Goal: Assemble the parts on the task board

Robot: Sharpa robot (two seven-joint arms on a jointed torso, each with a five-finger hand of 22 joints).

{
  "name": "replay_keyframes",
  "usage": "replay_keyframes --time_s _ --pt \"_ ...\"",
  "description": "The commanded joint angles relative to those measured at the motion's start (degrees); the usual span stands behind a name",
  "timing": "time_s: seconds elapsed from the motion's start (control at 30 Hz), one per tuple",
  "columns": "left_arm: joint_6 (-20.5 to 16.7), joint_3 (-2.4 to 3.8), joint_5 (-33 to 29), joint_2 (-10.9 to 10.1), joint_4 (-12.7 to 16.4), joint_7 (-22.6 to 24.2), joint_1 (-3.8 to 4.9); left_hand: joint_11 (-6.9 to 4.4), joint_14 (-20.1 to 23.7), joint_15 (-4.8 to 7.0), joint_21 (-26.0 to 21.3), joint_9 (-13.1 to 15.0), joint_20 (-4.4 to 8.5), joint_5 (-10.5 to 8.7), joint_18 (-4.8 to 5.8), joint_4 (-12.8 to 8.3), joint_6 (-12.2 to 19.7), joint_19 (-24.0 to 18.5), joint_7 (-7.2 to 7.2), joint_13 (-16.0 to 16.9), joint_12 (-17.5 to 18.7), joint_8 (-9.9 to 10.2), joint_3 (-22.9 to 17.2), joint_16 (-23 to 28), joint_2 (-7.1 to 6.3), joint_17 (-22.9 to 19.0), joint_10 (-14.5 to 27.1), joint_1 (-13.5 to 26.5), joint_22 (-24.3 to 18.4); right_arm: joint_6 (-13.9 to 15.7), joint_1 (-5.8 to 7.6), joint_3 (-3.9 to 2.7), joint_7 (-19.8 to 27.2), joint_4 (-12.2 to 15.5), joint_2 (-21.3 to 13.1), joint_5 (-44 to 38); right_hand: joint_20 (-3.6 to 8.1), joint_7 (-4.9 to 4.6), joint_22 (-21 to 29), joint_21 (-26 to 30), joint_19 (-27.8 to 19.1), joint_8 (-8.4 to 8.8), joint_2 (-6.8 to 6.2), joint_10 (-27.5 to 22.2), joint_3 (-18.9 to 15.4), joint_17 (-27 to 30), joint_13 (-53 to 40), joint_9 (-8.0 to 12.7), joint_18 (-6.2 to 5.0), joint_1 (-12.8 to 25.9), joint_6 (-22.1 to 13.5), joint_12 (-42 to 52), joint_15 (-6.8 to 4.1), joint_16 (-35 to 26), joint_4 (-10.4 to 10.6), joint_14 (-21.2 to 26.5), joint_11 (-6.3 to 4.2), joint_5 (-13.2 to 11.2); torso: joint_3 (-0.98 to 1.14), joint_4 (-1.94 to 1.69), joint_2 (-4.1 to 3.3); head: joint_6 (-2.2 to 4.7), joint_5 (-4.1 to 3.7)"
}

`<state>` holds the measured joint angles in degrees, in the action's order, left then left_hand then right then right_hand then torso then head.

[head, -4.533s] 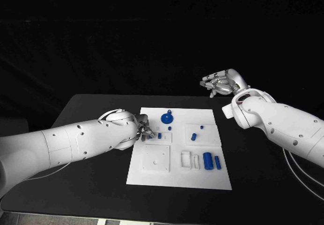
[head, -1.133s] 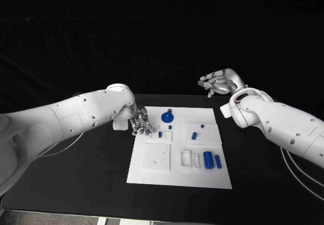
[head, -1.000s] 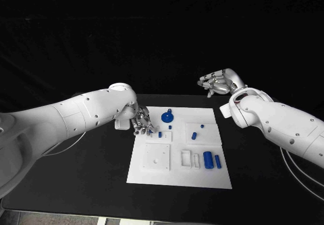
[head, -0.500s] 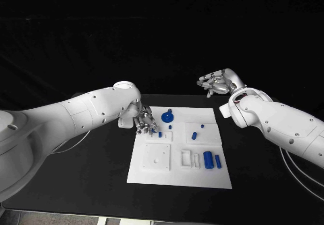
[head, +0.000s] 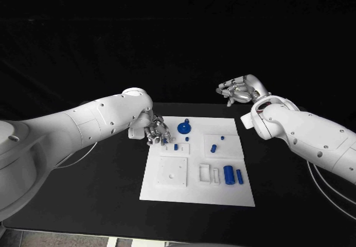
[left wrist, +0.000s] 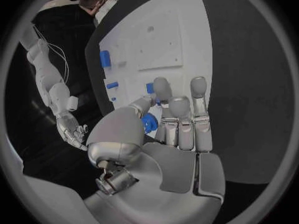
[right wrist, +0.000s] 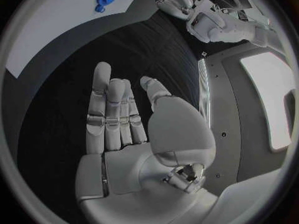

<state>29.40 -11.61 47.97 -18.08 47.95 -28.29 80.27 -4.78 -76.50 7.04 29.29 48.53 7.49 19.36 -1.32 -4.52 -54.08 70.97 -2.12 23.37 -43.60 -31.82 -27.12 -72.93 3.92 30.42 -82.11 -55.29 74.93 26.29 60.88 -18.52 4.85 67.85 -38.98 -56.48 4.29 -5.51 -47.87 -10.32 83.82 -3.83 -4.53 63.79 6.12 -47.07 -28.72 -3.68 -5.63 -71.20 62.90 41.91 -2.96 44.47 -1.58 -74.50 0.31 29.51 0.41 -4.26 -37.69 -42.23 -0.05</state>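
Left hand (head: 156,131) hovers over the board's (head: 194,193) far left corner, fingers curled, holding a small blue part. Right hand (head: 238,91) hangs off-board, empty, fingers loosely apart. Blue parts (head: 229,175) mostly lie loose on the board; assembly judged barely begun.

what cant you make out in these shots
- Left hand, head view: too small to tell whether its fingers touch the task board.
- Left wrist view: those fingers cover part of a blue part, so its full shape is hidden.
- Small blue parts, head view: too small to tell whether they are seated or loose.
- Right hand: open, holds nothing.
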Motion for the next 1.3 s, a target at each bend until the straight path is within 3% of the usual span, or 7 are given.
replay_keyframes --time_s 0.03,0.1,0.2,0.33,0.4,0.6,1.3 --pt "-0.7 0.01 -0.5 0.2 -0.2 -0.2 0.19 -0.03 -0.8 0.03 -0.4 2.8 -0.13 0.0 -1.12 -7.5 -4.9 0.5 3.29 0.5 0.9 2.6 -6.8 0.8 -0.63 1.6 -1.1 -0.8 1.0 -0.7 0.0 -0.03 0.4 0.0 0.1 -0.1 -0.27 -0.17 0.1 -0.3 1.7 0.28 -0.59 -0.5 0.4 0.1 0.1 0.1 -0.56 0.1 -0.3 0.3 0.03 0.2 0.1 0.5 -0.05 0.4 -0.01 0.06 -0.01 -0.08 0.08" --pt "-0.3 0.0 -0.5 0.4 -0.3 -0.3 0.18 -0.07 -1.4 0.05 -0.5 5.6 -0.24 -0.01 -1.23 -7.3 -6.2 0.8 3.44 1.2 1.5 5.4 -6.7 1.3 -0.72 3.2 -1.6 -1.0 1.0 -0.8 0.0 -0.03 0.4 0.0 0.1 -0.1 -0.27 -0.16 0.1 -0.4 1.7 0.26 -0.61 -0.5 0.4 0.1 0.1 0.1 -0.56 0.1 -0.2 0.3 0.03 0.1 0.1 0.5 -0.05 0.5 0.0 0.06 -0.02 -0.09 0.1" --pt "0.9 -0.11 -0.5 0.8 -0.8 -0.5 0.16 -0.17 -1.8 0.04 -0.6 7.5 -0.25 -1.09 -1.19 -7.0 -6.5 0.9 3.4 1.8 1.6 6.3 -6.3 1.4 -0.45 4.4 -1.8 -1.1 1.0 -0.8 0.0 -0.03 0.4 0.0 0.2 -0.1 -0.27 -0.17 0.1 -0.4 1.7 0.27 -0.66 -0.5 0.5 0.1 0.1 0.1 -0.56 0.1 -0.3 0.3 0.03 0.2 0.1 0.5 -0.06 0.8 0.01 0.08 -0.07 -0.13 0.11" --pt "3.3 -0.23 -0.5 1.3 -1.4 -1.4 0.05 0.15 -0.5 0.16 -0.9 10.2 0.27 -8.23 -0.64 -5.1 -3.6 0.5 2.93 2.8 1.3 6.2 -6.3 2.8 2.19 2.6 -0.2 -0.9 1.0 -0.8 0.0 -0.03 0.4 0.0 0.3 -0.1 -0.26 -0.17 0.1 -0.4 1.7 0.27 -0.7 -0.5 0.6 0.1 0.1 0.1 -0.56 0.2 -0.2 0.3 0.02 0.2 0.2 0.5 -0.06 1.1 0.01 0.16 -0.09 -0.14 0.19" --pt "4.2 -0.27 -0.6 1.6 -1.8 -1.6 -0.06 0.21 -0.2 0.28 -1.1 11.2 0.63 -9.8 -0.07 -4.6 -2.5 0.4 2.85 3.3 0.7 5.5 -6.1 2.8 2.83 2.5 0.4 -1.0 1.0 -0.8 0.0 -0.03 0.4 0.0 0.3 -0.1 -0.26 -0.18 0.1 -0.4 1.7 0.27 -0.75 -0.5 0.7 0.1 0.1 0.1 -0.56 0.2 -0.2 0.3 0.02 0.2 0.2 0.5 -0.06 1.3 0.03 0.15 -0.07 -0.19 0.18" --pt "5.9 -0.34 0.0 2.4 -2.9 -2.2 -0.37 0.1 -0.5 0.21 -1.1 10.3 0.53 -8.64 -0.15 -5.8 -3.2 0.5 2.92 3.5 0.2 5.8 -6.1 2.4 1.86 3.3 0.4 -1.9 1.1 -0.9 0.0 -0.03 0.4 0.0 0.4 -0.1 -0.25 -0.18 0.1 -0.4 1.7 0.27 -0.85 -0.5 0.9 0.1 0.1 0.1 -0.56 0.2 -0.3 0.2 0.01 0.2 0.2 0.5 -0.07 1.7 0.07 0.13 -0.06 -0.37 0.01" --pt "7.5 -0.62 5.4 4.1 -4.3 -2.9 -1.05 0.01 -0.9 0.12 -0.8 9.3 0.26 -9.04 -0.52 -5.6 -3.9 0.6 2.88 3.5 0.4 6.8 -5.3 2.2 1.0 4.0 0.1 -3.7 1.0 -1.0 0.0 -0.03 0.3 0.0 0.5 -0.1 -0.25 -0.2 0.0 -0.4 1.7 0.28 -0.95 -0.5 1.1 0.1 0.1 0.1 -0.55 0.3 -0.3 0.2 0.01 0.2 0.2 0.5 -0.07 2.0 0.02 0.1 -0.1 -0.69 -0.25"
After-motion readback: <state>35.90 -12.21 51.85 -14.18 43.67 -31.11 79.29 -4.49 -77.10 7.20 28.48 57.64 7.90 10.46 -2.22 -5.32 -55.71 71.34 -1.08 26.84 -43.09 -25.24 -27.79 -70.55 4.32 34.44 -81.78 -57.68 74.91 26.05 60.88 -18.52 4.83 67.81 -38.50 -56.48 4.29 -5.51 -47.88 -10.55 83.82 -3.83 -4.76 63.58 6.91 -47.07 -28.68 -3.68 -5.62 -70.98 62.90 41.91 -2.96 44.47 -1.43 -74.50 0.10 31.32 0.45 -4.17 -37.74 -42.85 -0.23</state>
